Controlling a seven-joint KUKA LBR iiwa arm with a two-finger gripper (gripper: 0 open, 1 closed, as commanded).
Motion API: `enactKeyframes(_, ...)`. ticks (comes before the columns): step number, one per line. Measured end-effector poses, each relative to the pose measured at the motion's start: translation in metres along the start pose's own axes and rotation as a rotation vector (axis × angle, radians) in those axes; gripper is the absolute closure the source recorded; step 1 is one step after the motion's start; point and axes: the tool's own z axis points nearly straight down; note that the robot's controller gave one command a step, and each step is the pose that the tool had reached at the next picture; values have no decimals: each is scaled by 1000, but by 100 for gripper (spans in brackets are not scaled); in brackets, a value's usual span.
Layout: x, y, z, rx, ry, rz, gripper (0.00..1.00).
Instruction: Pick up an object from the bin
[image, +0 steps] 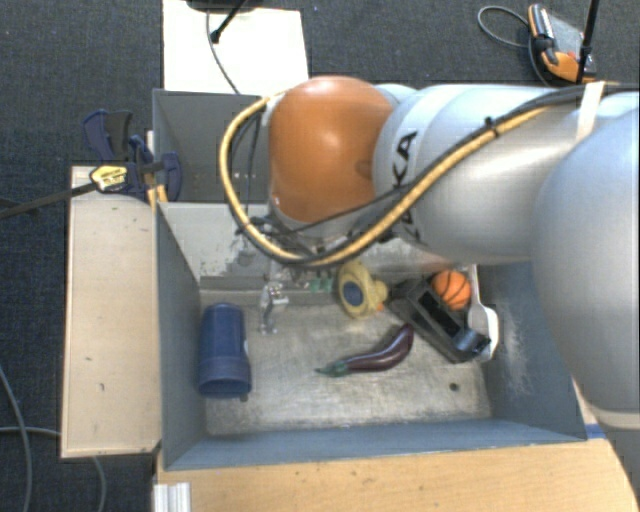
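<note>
Several loose things lie on the floor of the grey metal bin (182, 330). The jaws hang at the centre-left of the frame, under the round orange cover (325, 150) of the arm, above bare floor. I cannot tell if they are spread or pressed together, and I see nothing between them.

The nearest thing is the dark blue plastic cup (222, 350), lying on its side just to the lower left of them. The yellow ring-shaped roll (357, 291) is near on the right. The purple toy aubergine (380, 355) lies at the lower centre. The orange ball (454, 289) and a black and blue tool (440, 322) are at the right, close under the arm.

In my judgement the risk is this: if the jaws go straight down, they close on nothing. If they take the cup by its round side, it can roll away or slip out.
</note>
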Motion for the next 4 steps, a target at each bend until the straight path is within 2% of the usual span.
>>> enactKeyframes(1, -10, 37, 48, -2, 7, -279, 0)
enactKeyframes(3, -1, 35, 121, -1, 6, -692, 0)
enactKeyframes(4, 9, 32, 131, 3, 6, -931, 100)
